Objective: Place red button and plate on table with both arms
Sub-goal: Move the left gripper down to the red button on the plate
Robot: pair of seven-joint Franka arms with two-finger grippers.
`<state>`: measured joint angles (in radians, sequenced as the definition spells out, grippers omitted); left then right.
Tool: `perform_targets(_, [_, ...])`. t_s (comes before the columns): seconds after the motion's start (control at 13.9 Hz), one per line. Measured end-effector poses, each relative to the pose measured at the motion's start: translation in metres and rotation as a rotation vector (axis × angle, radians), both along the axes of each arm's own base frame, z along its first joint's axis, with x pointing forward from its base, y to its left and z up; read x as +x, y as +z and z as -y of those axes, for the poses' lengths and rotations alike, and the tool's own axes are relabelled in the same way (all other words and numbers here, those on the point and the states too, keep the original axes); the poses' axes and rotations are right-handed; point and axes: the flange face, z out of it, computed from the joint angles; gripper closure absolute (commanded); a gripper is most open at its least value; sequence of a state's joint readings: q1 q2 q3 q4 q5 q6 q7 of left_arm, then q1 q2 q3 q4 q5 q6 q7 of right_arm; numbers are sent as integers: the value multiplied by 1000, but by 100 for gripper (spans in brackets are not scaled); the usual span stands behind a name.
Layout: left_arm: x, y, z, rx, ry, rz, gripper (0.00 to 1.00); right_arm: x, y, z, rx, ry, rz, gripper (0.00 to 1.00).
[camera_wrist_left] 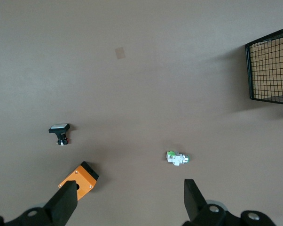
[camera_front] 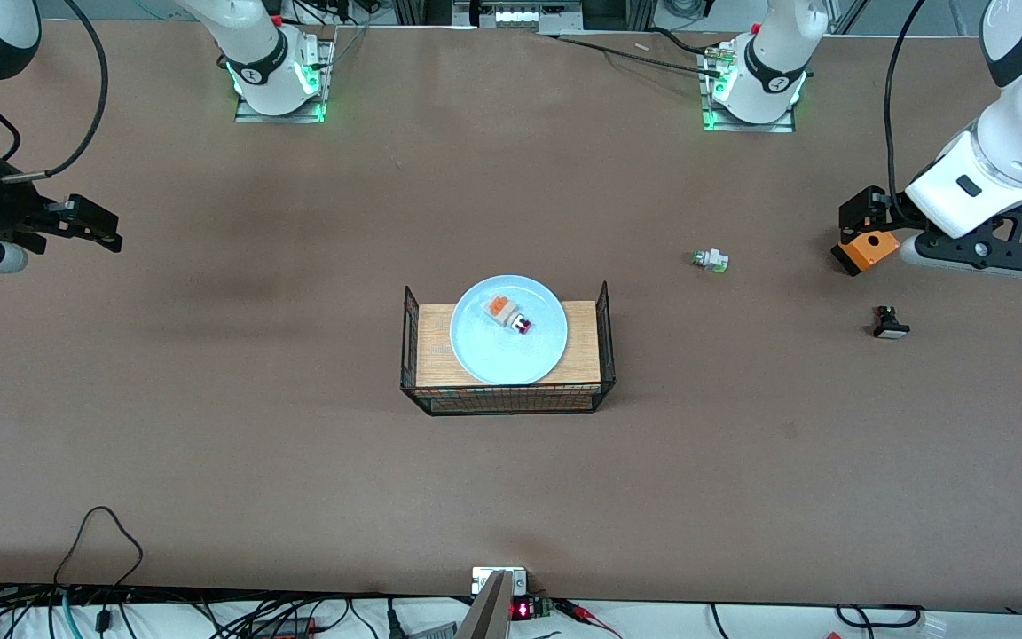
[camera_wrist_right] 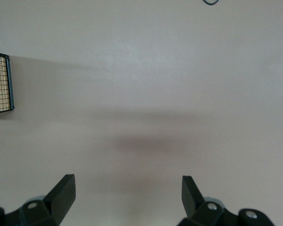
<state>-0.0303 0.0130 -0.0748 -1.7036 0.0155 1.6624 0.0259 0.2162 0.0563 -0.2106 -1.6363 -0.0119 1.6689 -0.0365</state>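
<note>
I see the red button [camera_front: 508,315] lying on its side in the pale blue plate [camera_front: 475,355], which sits on the wood-topped black wire rack [camera_front: 600,355] at mid-bench [camera_front: 209,444]. The button looks tiny, light and hard plastic, likely to roll; I judge a pinch across its white-and-orange body safest. The plate seems smooth, stiff and possibly slippery, so its raised rim is the place to grip. My left claw [camera_wrist_left: 127,200] hangs released over the bench's left-arm end, above an orange box [camera_wrist_left: 78,181], with a white-and-green part [camera_wrist_left: 177,158] and a black white-capped part [camera_wrist_left: 59,133] nearby. My right claw [camera_wrist_right: 127,195] hangs released over bare matte brown bench at the right-arm end.
</note>
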Motion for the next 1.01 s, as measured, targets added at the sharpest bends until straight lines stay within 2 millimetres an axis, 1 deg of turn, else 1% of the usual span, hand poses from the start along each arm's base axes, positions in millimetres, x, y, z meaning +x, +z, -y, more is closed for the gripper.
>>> perform_targets(0.51, [4, 2, 1, 2, 2, -43, 0, 0, 0, -7, 0, 13, -1, 0])
perform_targets(0.58, [4, 1, 3, 2, 14, -54, 0, 0, 0, -7, 0, 13, -1, 0])
perform_targets(0.65, [2, 1, 10, -11, 48, -67, 0, 0, 0, -7, 0, 13, -1, 0])
perform_targets(0.72, [-2, 3, 24, -36, 99, -84, 0, 0, 0, -7, 0, 13, -1, 0])
perform_targets(0.79, [-6, 6, 44, -63, 161, -102, 0, 0, 0, -7, 0, 13, -1, 0])
perform_targets(1.01, [-23, 11, 114, -135, 290, -158, 0, 0, 0, -7, 0, 13, -1, 0])
